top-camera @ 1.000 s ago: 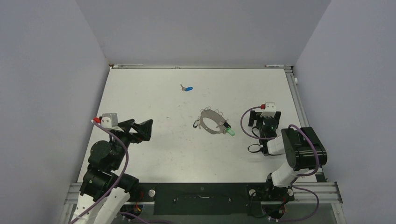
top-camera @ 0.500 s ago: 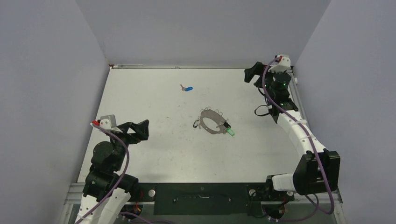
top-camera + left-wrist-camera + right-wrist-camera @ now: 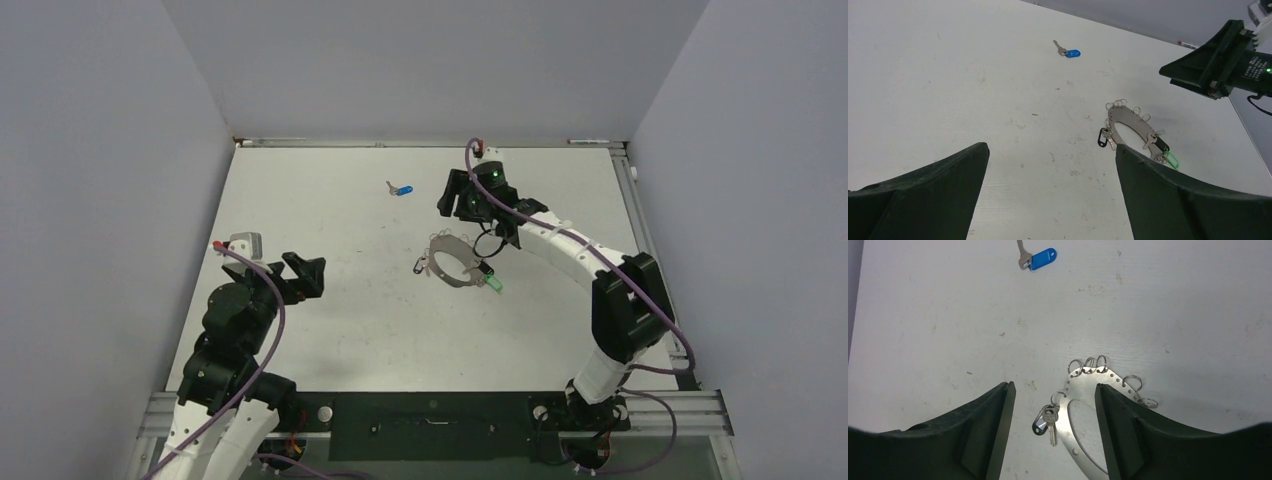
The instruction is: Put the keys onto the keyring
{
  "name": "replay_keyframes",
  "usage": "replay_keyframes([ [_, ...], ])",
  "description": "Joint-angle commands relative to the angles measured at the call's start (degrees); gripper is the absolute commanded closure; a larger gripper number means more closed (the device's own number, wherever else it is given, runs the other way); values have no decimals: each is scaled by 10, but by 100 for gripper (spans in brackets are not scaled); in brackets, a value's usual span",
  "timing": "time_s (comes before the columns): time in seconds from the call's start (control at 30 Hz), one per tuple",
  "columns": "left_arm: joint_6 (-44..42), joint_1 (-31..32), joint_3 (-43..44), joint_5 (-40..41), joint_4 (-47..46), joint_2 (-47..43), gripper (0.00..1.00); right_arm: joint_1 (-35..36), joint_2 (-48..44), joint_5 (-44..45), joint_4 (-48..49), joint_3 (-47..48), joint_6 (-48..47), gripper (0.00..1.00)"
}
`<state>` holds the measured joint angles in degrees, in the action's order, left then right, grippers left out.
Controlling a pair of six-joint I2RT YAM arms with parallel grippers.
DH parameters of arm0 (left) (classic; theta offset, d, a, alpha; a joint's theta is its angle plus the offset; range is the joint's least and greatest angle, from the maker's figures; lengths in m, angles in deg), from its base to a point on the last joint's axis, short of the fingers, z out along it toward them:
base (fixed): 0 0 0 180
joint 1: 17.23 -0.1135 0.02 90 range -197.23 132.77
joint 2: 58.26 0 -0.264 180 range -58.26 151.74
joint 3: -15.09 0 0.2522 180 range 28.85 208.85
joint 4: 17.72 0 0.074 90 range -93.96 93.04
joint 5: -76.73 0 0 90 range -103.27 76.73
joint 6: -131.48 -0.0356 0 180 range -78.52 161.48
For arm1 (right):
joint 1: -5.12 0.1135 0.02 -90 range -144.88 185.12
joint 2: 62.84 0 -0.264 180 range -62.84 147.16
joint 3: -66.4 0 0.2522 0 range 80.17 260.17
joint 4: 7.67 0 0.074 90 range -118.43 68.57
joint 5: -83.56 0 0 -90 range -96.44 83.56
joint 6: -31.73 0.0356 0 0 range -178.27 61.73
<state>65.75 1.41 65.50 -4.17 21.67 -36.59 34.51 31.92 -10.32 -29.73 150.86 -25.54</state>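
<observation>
The keyring (image 3: 452, 262) is a silvery hoop with small split rings along its edge, lying flat mid-table. A green-capped key (image 3: 494, 284) and a key with a black tag (image 3: 419, 266) lie at its rim. A blue-capped key (image 3: 400, 189) lies alone farther back. My right gripper (image 3: 452, 200) is open and empty, hovering over the hoop's far edge; its wrist view shows the keyring (image 3: 1087, 390), the black-tag key (image 3: 1047, 419) and the blue-capped key (image 3: 1040, 258). My left gripper (image 3: 308, 277) is open and empty at the near left, well away from the keyring (image 3: 1128, 125).
The white table (image 3: 330, 330) is walled in by grey panels on three sides, with a metal rail (image 3: 630, 200) along the right edge. The left wrist view shows the right gripper (image 3: 1218, 60) hanging above the keyring.
My right arm has swung from the near right out to the far right corner and then left, to over the keyring. My left gripper has shifted slightly. The keys and keyring have not moved.
</observation>
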Motion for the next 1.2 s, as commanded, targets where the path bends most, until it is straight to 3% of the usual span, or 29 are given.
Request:
replay_keyframes([
  [0.0,-13,-5,13,-16,-12,-9,4,38,62,61,-24,62,36,41],
  [0.33,-14,-7,8,-17,-17,-9,4,93,117,164,-13,43,73,45],
  [0.63,-15,-7,7,-15,-17,-9,4,91,150,175,16,37,77,51],
  [0.93,-15,-7,6,-16,-16,-7,3,86,174,201,42,37,100,67],
  [1.17,-15,-7,5,-16,-16,-6,3,79,191,209,46,40,110,68],
])
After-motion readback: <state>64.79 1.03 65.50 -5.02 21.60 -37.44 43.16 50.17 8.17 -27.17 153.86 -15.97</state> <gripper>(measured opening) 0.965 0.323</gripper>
